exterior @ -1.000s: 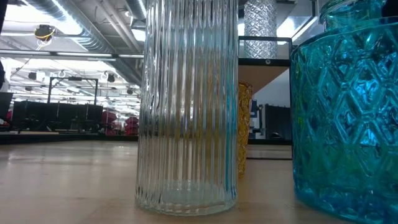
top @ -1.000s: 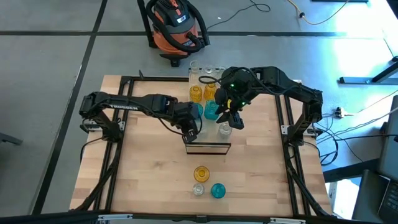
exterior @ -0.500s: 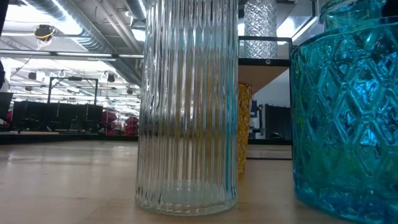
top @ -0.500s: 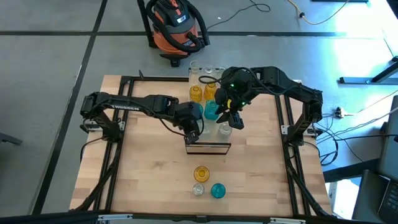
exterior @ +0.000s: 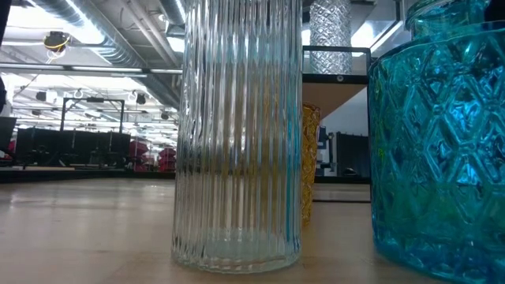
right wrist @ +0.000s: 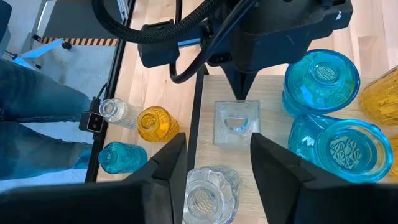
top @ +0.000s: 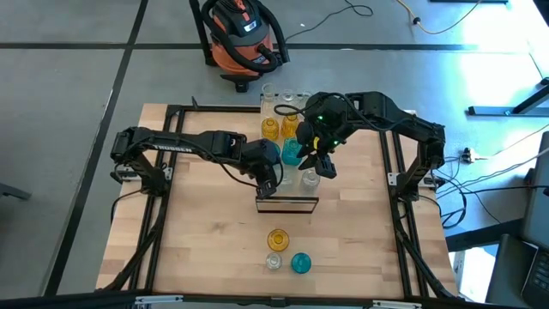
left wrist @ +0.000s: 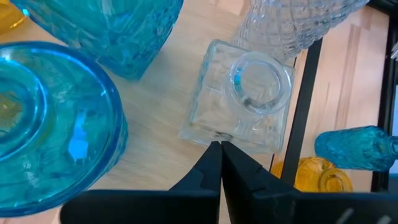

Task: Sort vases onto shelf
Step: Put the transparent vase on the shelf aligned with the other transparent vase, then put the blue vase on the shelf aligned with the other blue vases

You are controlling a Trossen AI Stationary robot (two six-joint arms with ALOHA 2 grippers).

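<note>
Left gripper is clenched shut on nothing, its tips together and just touching the near edge of a small square clear vase that stands on the shelf. Right gripper hangs over the same shelf with its fingers parted; you can see the square clear vase far below and between them, and they are not pinching it.

Progress, as you can judge it: partly done. On the shelf top you already have teal vases, two amber ones and several clear ones grouped by the arms. Three remain out on the table near its front edge: an amber vase, a ribbed clear cylinder and a teal vase. Those look like the work left.

Materials: all pieces are translucent pressed glass. The front clear cylinder has fine vertical ribs; the teal one beside it carries a diamond-cut relief. The square vase has flat walls and a round neck. The shelf is pale wood with a dark front edge; the table is light planks in a black frame.
</note>
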